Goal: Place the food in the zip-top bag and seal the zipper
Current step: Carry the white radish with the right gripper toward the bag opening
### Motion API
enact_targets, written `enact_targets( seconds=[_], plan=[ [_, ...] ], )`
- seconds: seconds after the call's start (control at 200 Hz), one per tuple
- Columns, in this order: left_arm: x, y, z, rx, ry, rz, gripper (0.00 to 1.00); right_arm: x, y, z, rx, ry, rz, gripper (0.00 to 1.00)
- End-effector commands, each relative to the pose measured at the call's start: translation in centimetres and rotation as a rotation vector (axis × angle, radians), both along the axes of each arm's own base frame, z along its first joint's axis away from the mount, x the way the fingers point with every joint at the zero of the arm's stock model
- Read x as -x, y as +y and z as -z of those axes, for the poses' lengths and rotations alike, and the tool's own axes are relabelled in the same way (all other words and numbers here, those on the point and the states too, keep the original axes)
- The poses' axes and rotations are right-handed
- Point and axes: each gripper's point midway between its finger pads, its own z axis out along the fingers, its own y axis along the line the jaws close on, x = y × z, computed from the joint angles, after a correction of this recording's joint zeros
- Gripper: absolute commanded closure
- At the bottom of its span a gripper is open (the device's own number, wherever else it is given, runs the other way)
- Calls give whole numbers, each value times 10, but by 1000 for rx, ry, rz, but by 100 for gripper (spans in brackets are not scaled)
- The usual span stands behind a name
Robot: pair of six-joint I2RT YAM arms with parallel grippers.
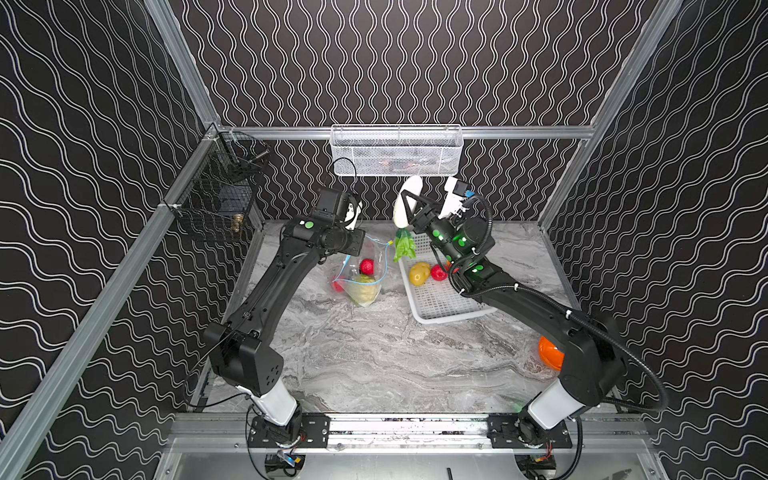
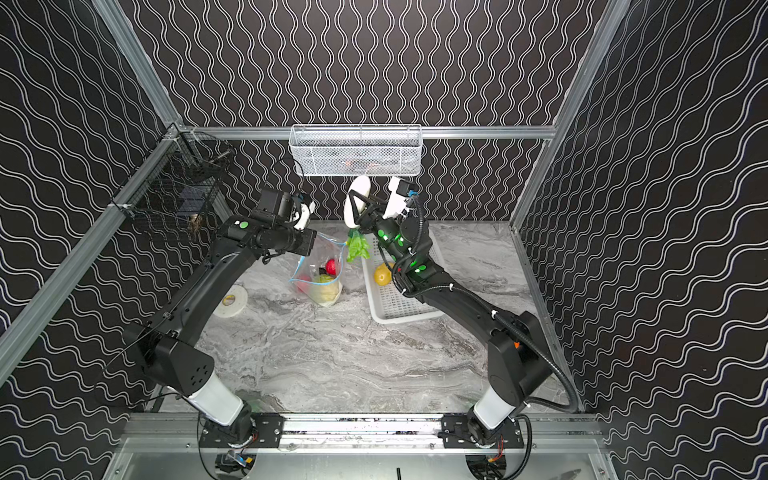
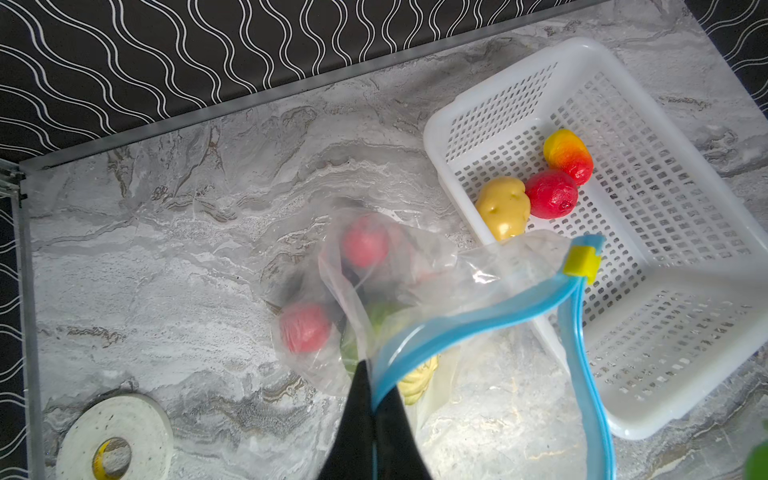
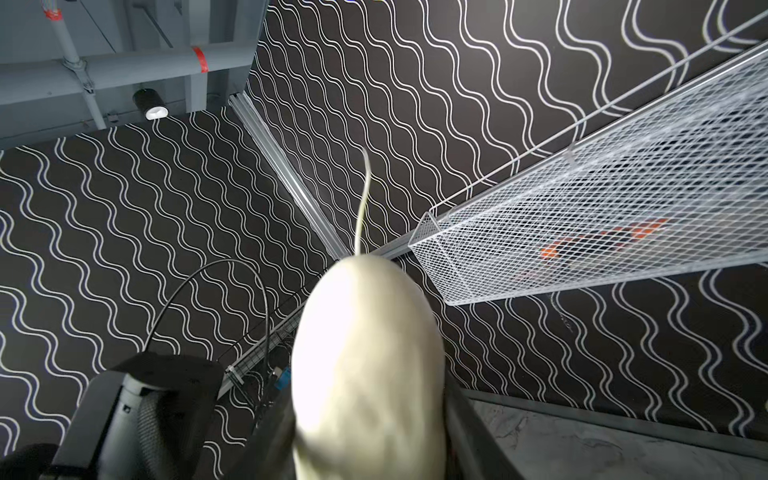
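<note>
Marble counter (image 1: pixel 374 365), mid-depth: zip-top bag (image 1: pixel 353 286) slumped, left jaws clamped together on its blue zipper (image 3: pixel 478 324), holding the mouth up and open. Farther back and higher, right jaws grip the white radish (image 1: pixel 405 203) near upright, leaves hanging just right of the mouth's slider end; likely it must shift left, then descend leaves-first.

Lab test cell: aluminium frame (image 1: pixel 540 132), wavy-patterned wall panels (image 1: pixel 395 62) enclosing marble-look tabletop (image 1: pixel 374 357).
</note>
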Motion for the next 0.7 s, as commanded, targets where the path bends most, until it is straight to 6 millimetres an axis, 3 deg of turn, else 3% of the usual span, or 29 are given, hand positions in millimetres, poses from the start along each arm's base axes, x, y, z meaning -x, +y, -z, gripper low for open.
enact_targets(
  seconds=[0.0, 0.495, 0.696],
  plan=[
    [-1, 0, -2, -2, -6, 9, 100, 10, 4, -21, -96, -78, -50, 71],
    [-2, -1, -4, 2, -5, 6, 100, 10, 42, -12, -151, -96, -137, 73],
    [-2, -2, -3, 9, -1, 3, 100, 13, 49, -1, -171, -114, -134, 76]
  ],
)
